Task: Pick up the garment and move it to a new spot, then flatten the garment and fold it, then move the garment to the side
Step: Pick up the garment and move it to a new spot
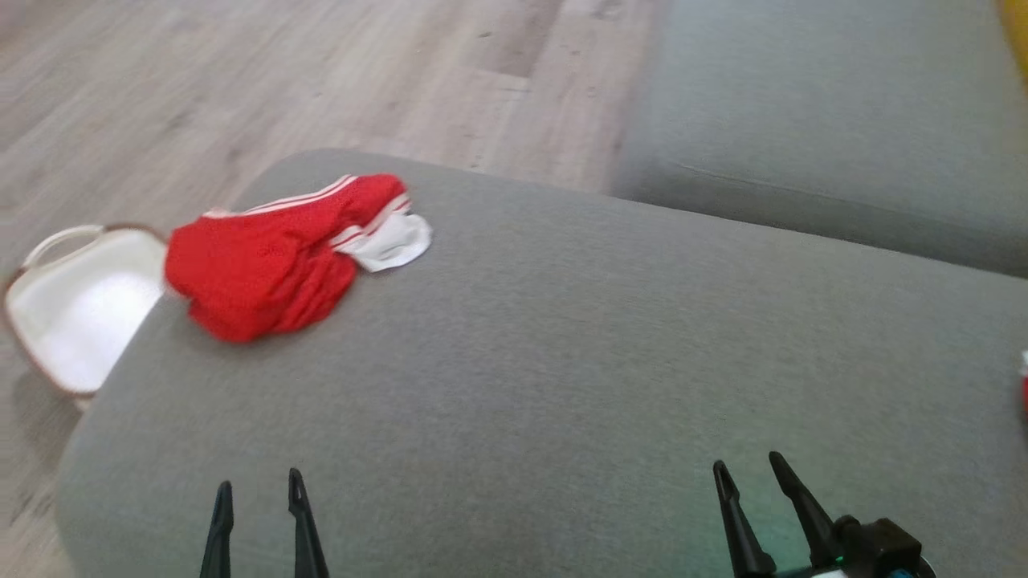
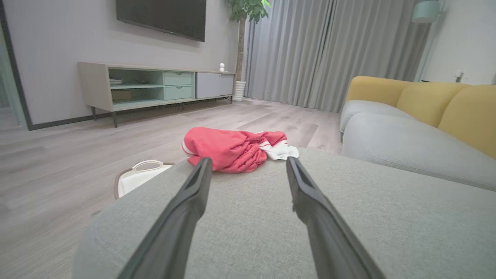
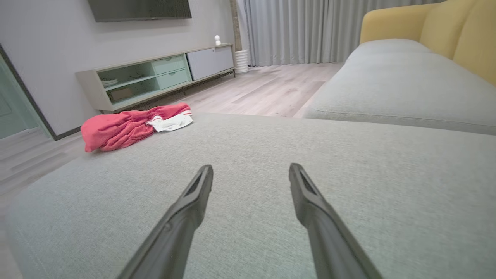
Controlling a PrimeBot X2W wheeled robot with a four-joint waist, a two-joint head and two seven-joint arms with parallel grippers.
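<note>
The garment is a crumpled red piece with white stripes and a white part. It lies at the far left corner of the grey ottoman. The left wrist view has the garment straight ahead, beyond the fingertips. In the right wrist view the garment is far off to the upper left. My left gripper hovers open over the near left of the cushion, well short of the cloth. At the near right my right gripper is open too, with nothing between its fingers.
A white basket with a brown rim stands on the wood floor just left of the ottoman. A grey sofa seat with yellow backs lies beyond on the right. A TV cabinet lines the far wall.
</note>
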